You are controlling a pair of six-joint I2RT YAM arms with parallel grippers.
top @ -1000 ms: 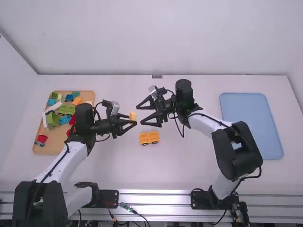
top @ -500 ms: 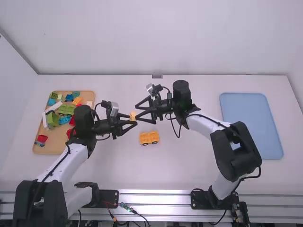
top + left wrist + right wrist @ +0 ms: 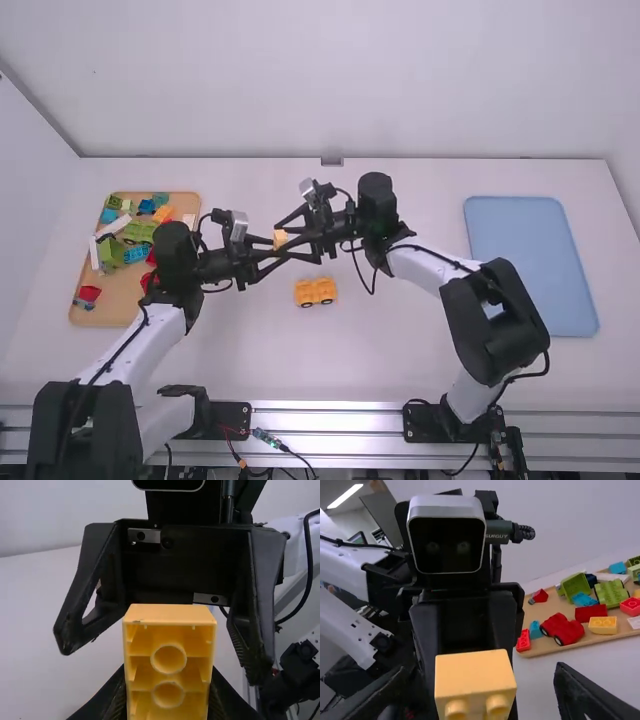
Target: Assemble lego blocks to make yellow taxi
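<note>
Robot arms at a white table mark this as a lab

It looks like a robotics lab to me. Two jointed robot arms, the left arm [image 3: 150, 330] and the right arm [image 3: 430, 268], stand by metal rails [image 3: 325, 420] along the tabletop's [image 3: 390, 355] near edge. Thin wires [image 3: 268, 438] trail between their bases. Plain white walling [image 3: 330, 80] rises past the far edge, and a strip light [image 3: 345, 496] glows overhead.

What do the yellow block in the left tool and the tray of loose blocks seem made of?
Yellow block: likely moulded plastic, smooth satin, judging by its hollow tubes and round studs. Tray: matte tan, perhaps wood; I see no clear grain.
</note>
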